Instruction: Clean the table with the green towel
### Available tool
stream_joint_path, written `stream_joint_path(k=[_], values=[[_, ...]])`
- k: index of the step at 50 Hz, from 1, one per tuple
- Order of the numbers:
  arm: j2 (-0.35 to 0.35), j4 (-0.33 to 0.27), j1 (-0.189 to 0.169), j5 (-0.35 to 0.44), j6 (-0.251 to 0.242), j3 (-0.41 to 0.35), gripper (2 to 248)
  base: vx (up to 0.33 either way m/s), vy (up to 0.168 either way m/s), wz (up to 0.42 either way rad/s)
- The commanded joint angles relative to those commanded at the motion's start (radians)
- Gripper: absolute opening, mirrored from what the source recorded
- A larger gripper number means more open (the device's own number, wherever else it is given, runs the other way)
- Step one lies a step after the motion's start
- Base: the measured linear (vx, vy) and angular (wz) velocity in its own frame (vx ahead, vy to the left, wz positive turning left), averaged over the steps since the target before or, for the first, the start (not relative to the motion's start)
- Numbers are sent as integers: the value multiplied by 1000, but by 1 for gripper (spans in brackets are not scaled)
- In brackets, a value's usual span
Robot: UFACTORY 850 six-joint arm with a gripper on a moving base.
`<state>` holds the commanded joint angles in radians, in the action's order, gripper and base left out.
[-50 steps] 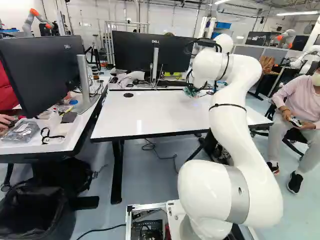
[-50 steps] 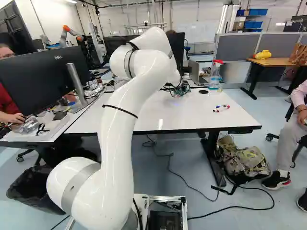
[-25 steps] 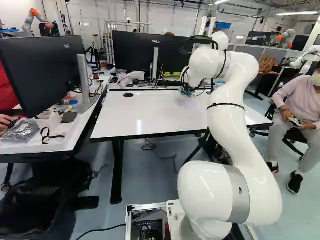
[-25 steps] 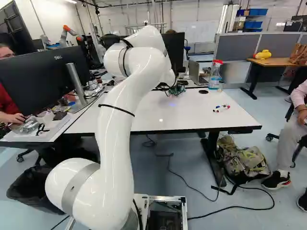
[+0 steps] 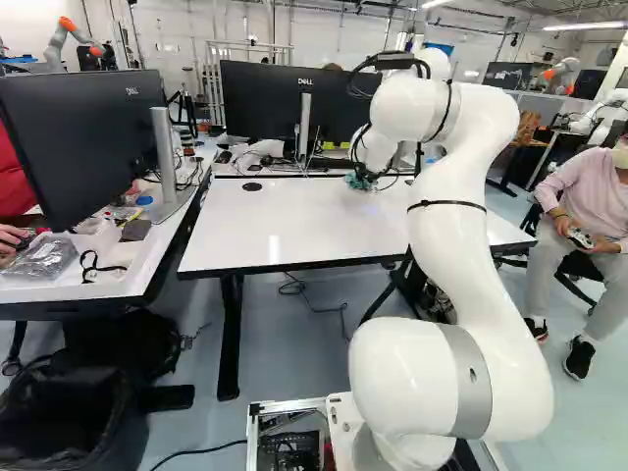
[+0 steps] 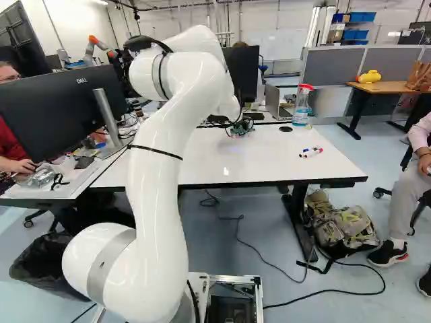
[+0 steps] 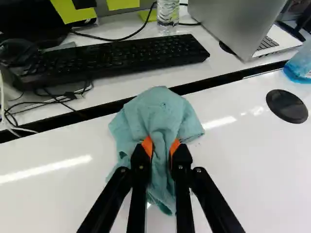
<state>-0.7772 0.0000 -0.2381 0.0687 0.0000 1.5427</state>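
Green towel (image 7: pixel 158 110) is lying bunched just inside the far edge of the bench (image 5: pixel 294 228), the claw (image 7: pixel 161 147) clamping its folds. Wiping is apparently proceeding; the views are not showing how much is finished. Markers (image 6: pixel 311 153) are occupying the right edge, probably awaiting clearance.
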Motion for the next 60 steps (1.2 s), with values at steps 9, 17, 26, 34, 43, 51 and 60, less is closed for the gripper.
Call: stream_joint_path(k=[9, 17, 26, 34, 43, 51, 60], values=[[40, 0, -1, 0, 0, -57, 58, 0, 0, 0], [74, 0, -5, 0, 0, -105, 58, 0, 0, 0], [112, 0, -11, 0, 0, -158, 58, 0, 0, 0], [144, 0, -17, 0, 0, -204, 58, 0, 0, 0], [178, 0, -29, 0, 0, -251, 58, 0, 0, 0], [207, 0, -43, 0, 0, -291, 58, 0, 0, 0], [230, 0, -55, 0, 0, -322, 58, 0, 0, 0]])
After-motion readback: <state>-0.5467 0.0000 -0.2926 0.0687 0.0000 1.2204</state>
